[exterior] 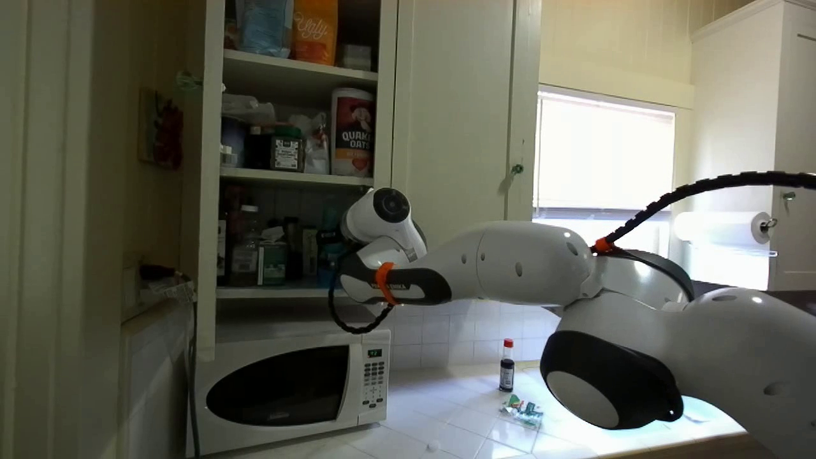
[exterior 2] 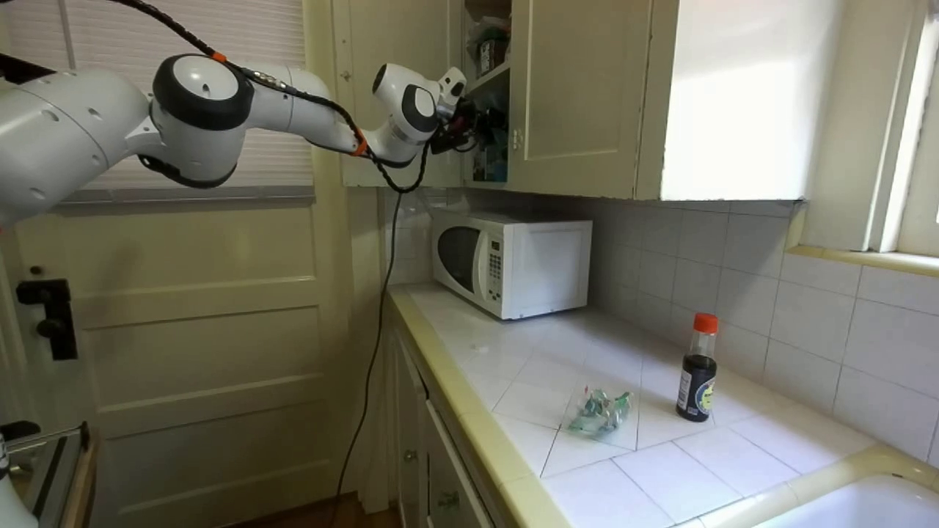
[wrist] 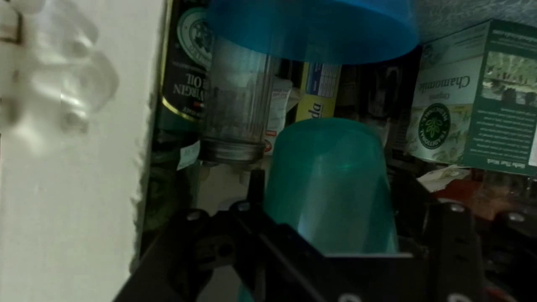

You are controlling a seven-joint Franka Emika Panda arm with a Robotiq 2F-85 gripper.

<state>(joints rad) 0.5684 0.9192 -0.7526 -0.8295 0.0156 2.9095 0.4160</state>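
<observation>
"Teal cup (wrist: 333, 184): where do we have it?"

"At the open cupboard (exterior: 293, 176), pinched in our gripper (wrist: 330, 180), with a blue container (wrist: 314, 31) at twelve o'clock in the wrist view."

"Our step?"

"Holding, we judge; next probably calls for clearing the white frame (wrist: 84, 201), nine o'clock."

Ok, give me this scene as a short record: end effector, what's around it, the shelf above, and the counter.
End effector: at the open cupboard, apparently closed on a teal cup
Around it: blue container, chamomile box, virgin oil container
Shelf above: Quaker Oats canister among other items
Counter: white microwave, upright red-capped bottle, crumpled plastic packet
</observation>
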